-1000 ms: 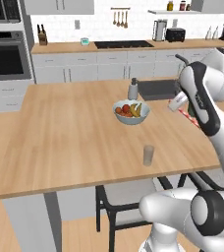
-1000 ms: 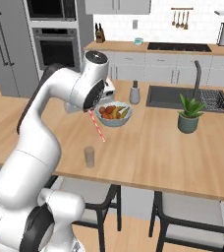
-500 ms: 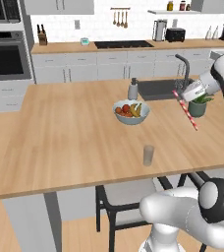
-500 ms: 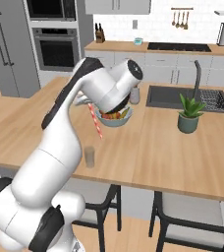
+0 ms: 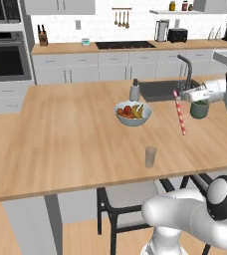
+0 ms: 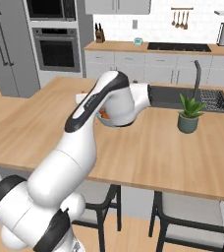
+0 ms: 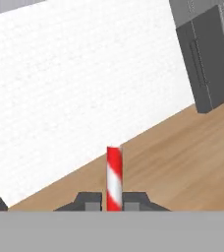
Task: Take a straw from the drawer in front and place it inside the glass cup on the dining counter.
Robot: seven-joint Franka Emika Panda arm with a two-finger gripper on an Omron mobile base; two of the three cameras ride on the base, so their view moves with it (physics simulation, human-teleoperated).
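Gripper (image 5: 177, 93) pinches my straw (image 5: 179, 113) at its top end. From there it hangs toward 6 o'clock, above the dining counter (image 5: 60, 134). My glass cup (image 5: 150, 157) sits well apart, toward 7 o'clock.

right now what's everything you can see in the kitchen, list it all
straw: 1, red and white striped, hanging above dining counter, gripped at its top
glass cup: 1, clear, near front edge of dining counter
fruit bowl: 1, pale, mid counter
soap bottle: 1, grey, beside sink
potted plant: 1, green, by sink
faucet: 1, dark, at sink
stools: 2, black, under counter
gripper: 1, jaws shut on straw
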